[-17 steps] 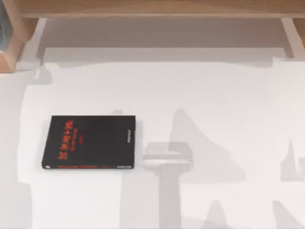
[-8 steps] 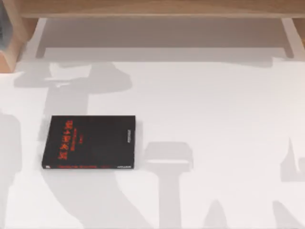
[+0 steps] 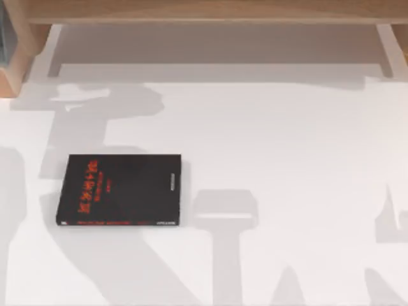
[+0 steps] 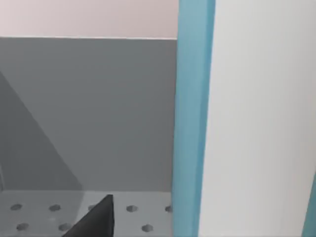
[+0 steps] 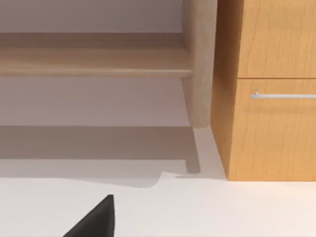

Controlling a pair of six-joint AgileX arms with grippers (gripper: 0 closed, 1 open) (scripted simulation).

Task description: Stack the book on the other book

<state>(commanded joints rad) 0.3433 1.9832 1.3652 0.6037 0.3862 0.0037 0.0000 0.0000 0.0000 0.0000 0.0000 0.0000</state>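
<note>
The other book point(image 3: 120, 189), black with red lettering, lies flat on the white table point(image 3: 287, 159) at the left. In the left wrist view the book point(image 4: 190, 123) stands upright close in front of the camera, with its light blue cover edge beside broad white page edges point(image 4: 256, 123). A dark part of my left gripper point(image 4: 94, 221) shows just beside the book, and I cannot tell whether it touches it. A dark part of my right gripper point(image 5: 94, 219) hangs over bare white table, facing the back shelf.
A wooden shelf point(image 3: 210, 13) runs along the table's back edge. A wooden unit point(image 3: 16, 57) stands at the back left corner. In the right wrist view a wooden cabinet point(image 5: 271, 98) with a drawer handle point(image 5: 284, 95) stands at the back. Arm shadows cross the tabletop.
The left arm's shadow has swung from the table's middle to the back left. The black book has not moved.
</note>
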